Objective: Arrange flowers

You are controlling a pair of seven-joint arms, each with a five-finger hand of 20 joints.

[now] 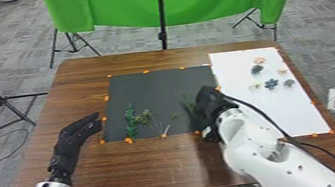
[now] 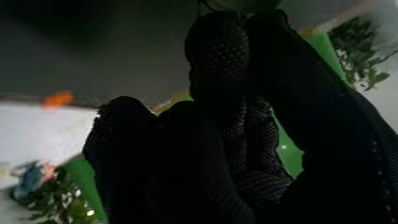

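Black mat (image 1: pixel 153 90) on the brown table (image 1: pixel 159 175), orange tabs (image 1: pixel 129 141) along its edges. R hand (image 1: pixel 208 105) is over the mat's R edge, near half, right beside a green sprig (image 1: pixel 188 101). In the wrist view its fingers are curled in, tips bunched close tog.; can't tell if they pinch the sprig. L hand (image 1: pixel 76 133) is just off the mat's L edge, near end, fingers relaxed, slightly bent & close tog., nothing in them. Task's stems: tall leafy green stem (image 1: pixel 131 120) on the mat's near L part, roughly upright to its near edge; yellowish-green stem (image 1: pixel 145 117) just R of that, & thin pale stalks (image 1: pixel 166 130) near the mat's near edge, approx. mid. White sheet (image 1: pixel 251 115) runs along the mat's R side; on it, R of the mat's far half, a pink flower (image 1: pixel 260 60), dark bluish flower (image 1: pixel 257 69) just below, blue flower (image 1: pixel 271 83) & greyish flower (image 1: pixel 289 83) nearer. Green cloth (image 1: pixel 110 9) hangs well beyond the mat's far edge.
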